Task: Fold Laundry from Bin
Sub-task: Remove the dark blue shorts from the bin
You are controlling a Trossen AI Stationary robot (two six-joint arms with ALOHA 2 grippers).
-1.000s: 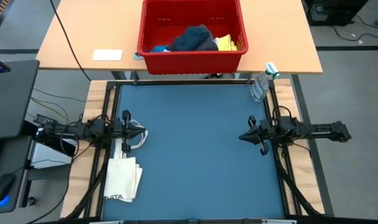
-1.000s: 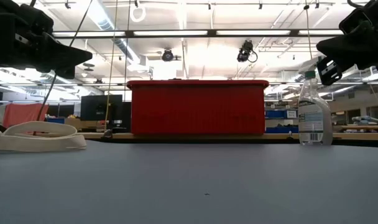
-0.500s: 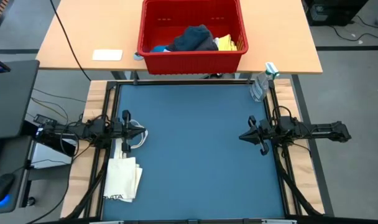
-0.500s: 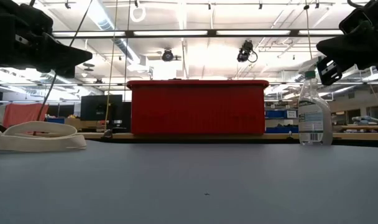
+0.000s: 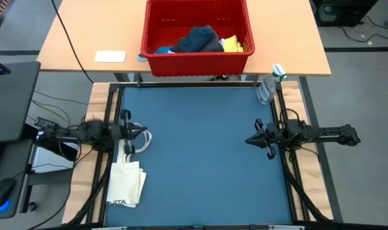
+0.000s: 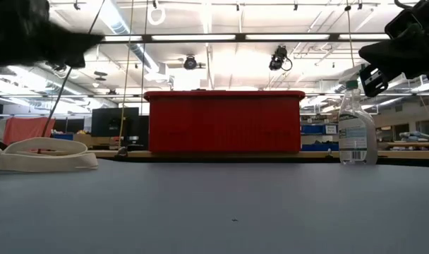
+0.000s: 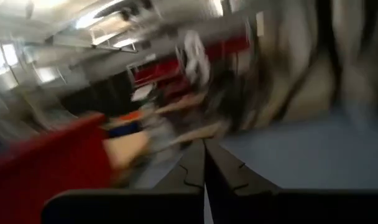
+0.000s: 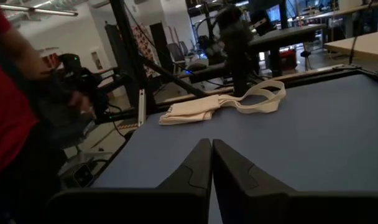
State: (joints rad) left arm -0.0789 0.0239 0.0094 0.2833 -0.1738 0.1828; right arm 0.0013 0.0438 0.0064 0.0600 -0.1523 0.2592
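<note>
**Both pincers closed and empty, laundry in the bin**

The left pincer [image 5: 145, 136] hovers at the left edge of the blue tabletop [image 5: 200, 160], with its two dark fingers [image 7: 204, 168] pressed together and nothing between them. Just beside it, on the side nearer to the front edge, lies a folded cream cloth tote bag with long handles [image 5: 127, 181]; the handle loops are almost under the pincer.

The right pincer [image 5: 249, 141] hovers at the right edge of the same tabletop, well apart from the left one. Its fingers [image 8: 209, 165] are also together and hold nothing. A clear plastic spray bottle [image 5: 268, 85] stands near it, at the far right corner.

The large red plastic bin with ribbed sides [image 5: 197, 62] stands on the wooden table beyond the blue tabletop, far from both pincers and about between them. Inside it lies the laundry [image 5: 199, 40]: a dark navy piece in the middle, bright blue to its left, yellow to its right. A small white flat card [image 5: 110, 56] lies left of the bin.
</note>
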